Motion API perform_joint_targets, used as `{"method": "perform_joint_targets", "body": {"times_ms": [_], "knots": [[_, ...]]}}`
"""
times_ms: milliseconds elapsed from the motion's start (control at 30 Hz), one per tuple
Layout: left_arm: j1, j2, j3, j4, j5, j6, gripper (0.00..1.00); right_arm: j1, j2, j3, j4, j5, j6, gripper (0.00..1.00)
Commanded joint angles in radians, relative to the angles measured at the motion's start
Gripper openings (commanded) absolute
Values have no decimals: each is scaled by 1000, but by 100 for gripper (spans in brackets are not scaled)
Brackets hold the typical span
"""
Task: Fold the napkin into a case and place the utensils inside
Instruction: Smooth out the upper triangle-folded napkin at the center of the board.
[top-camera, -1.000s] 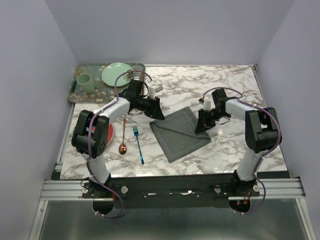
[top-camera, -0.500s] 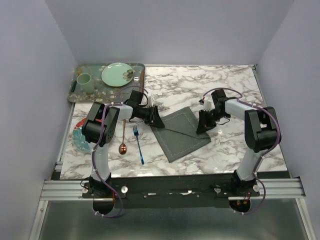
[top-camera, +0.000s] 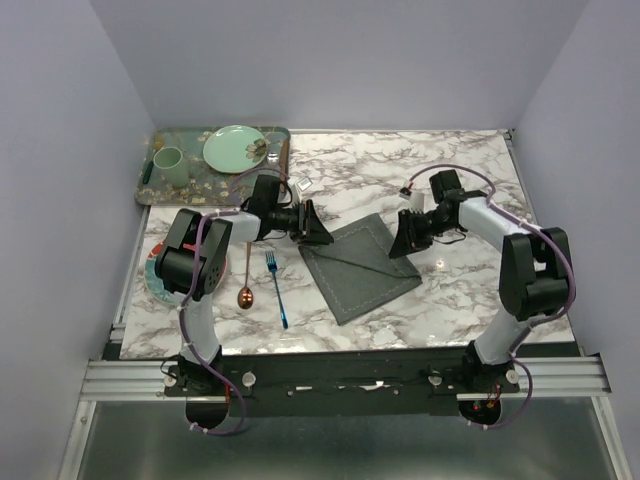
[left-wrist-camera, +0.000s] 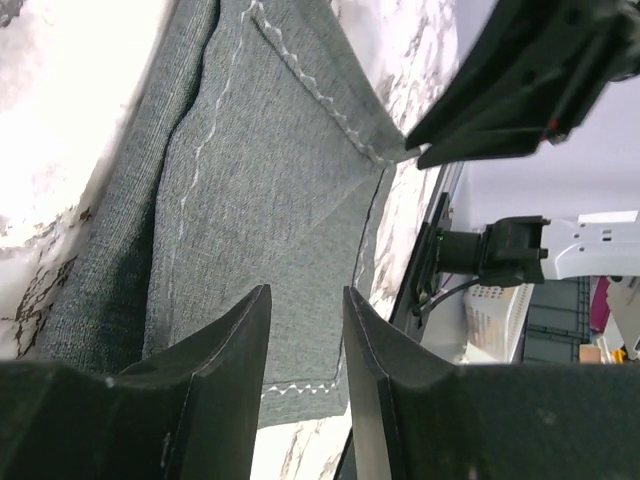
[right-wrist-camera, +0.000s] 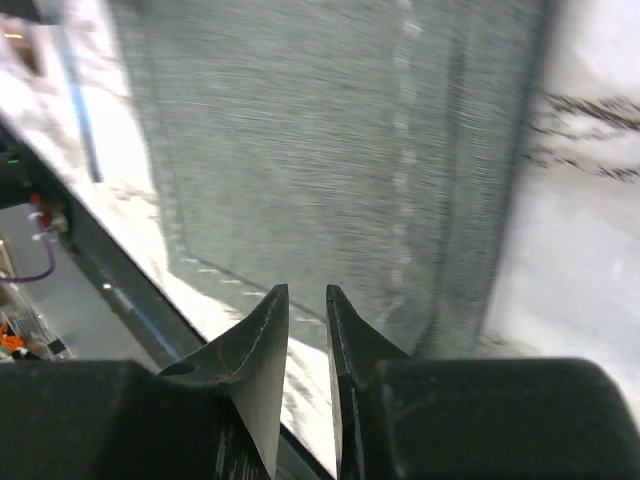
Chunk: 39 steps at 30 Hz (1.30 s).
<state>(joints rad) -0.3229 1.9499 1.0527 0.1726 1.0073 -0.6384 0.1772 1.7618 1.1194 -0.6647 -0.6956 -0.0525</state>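
**Napkin on the desk**

The napkin lay part folded in the middle of the desk. My left jaws were a little apart over its far left corner. My right jaws were nearly together, with a thin gap, at its far right corner.

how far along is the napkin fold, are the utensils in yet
Early. Done: the napkin has one flap folded across it. In hand: left gripper and right gripper are at its opposite corners, neither holding cloth. Left: forming the case; fork and spoon lie on the table.
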Motion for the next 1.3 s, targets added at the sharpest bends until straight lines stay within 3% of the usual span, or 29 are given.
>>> {"method": "perform_joint_targets", "body": {"times_ms": [0,267,700,1067,1267], "knots": [[-8,-5,9,57,-15,-61,43,5,-71,33,22,-177,35,31],[-11,44,16,64,-50,-64,39,31,17,-7,97,-278,155,33],[12,194,33,11,-101,-30,38,8,174,-58,132,-87,210,31],[41,207,20,-5,-73,-20,41,-65,194,-90,80,-15,192,25],[76,112,10,53,26,-17,48,-65,122,-86,63,-183,154,25]]}}
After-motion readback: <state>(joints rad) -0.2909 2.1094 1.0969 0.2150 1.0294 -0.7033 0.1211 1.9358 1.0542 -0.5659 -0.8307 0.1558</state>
